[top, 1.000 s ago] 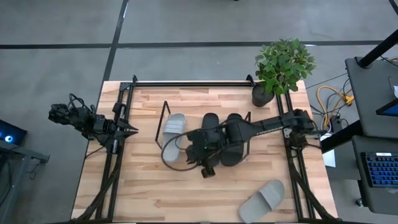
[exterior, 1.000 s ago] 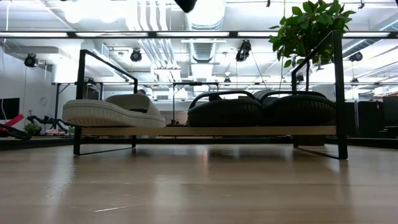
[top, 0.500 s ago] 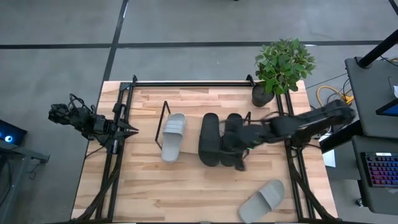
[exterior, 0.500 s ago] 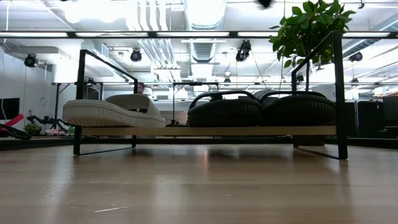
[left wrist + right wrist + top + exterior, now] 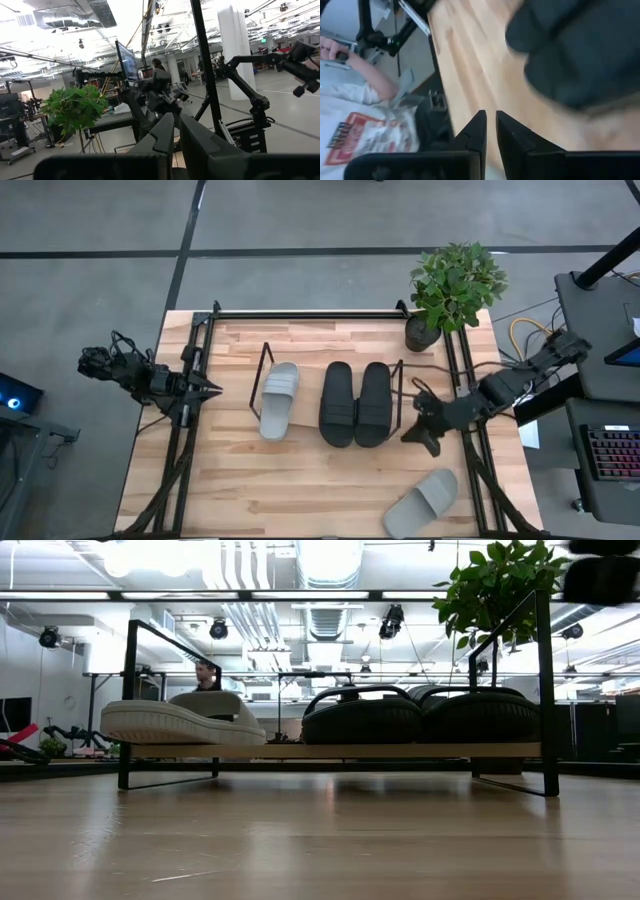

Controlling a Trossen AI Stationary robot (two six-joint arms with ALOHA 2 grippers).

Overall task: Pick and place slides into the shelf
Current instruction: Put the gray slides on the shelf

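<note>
the shelf (image 5: 300, 418) carries three slides; the right gripper (image 5: 424, 432) hangs beside it, fingers nearly together, empty. the left gripper (image 5: 205, 389) rests closed at the table's left edge.

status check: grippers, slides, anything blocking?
Right gripper empty, fingers near shut, beside the shelf. Left gripper parked at table's left edge. Three slides shelved; grey slide left on table. Nothing blocking it.

Count check: two matte black open-toe slides (image 5: 355, 403) side by side, two light grey broad-strap slides, one on the low wood-board shelf (image 5: 330, 370), one (image 5: 421, 501) on the surface. One potted green plant (image 5: 455, 285).
</note>
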